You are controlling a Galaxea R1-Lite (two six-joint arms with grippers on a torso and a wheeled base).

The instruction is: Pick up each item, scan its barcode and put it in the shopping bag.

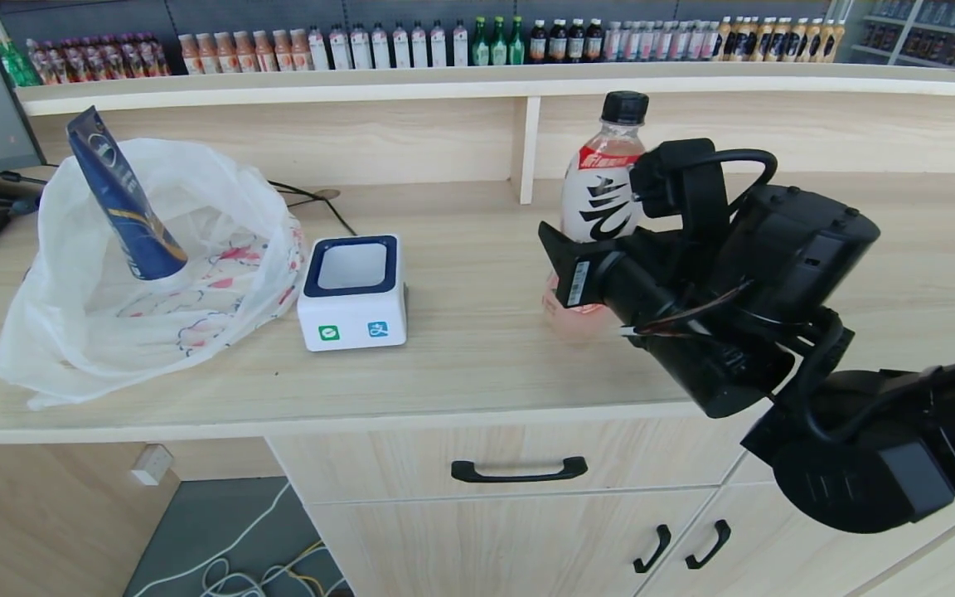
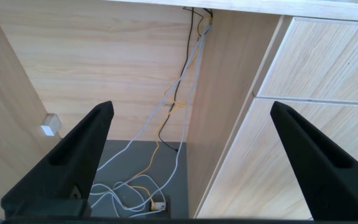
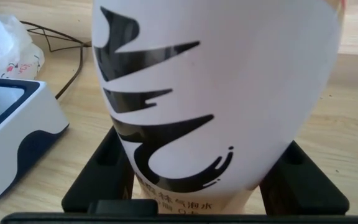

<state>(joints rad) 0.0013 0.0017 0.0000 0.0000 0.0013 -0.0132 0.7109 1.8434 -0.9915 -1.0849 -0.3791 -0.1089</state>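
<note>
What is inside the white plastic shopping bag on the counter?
A blue packet stands tilted in the shopping bag, its upper part sticking out of the opening. Its lower end is in plain view inside the open bag.

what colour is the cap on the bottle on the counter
Black. The cap on the bottle shows best in the head view.

A pale wood worktop (image 1: 477, 356) runs across mid-frame, with black-handled drawers (image 1: 395, 473) lower right, grey floor (image 1: 196, 510) with cables (image 1: 233, 568) lower left, and a bottle shelf (image 1: 411, 46) along the top edge.
</note>
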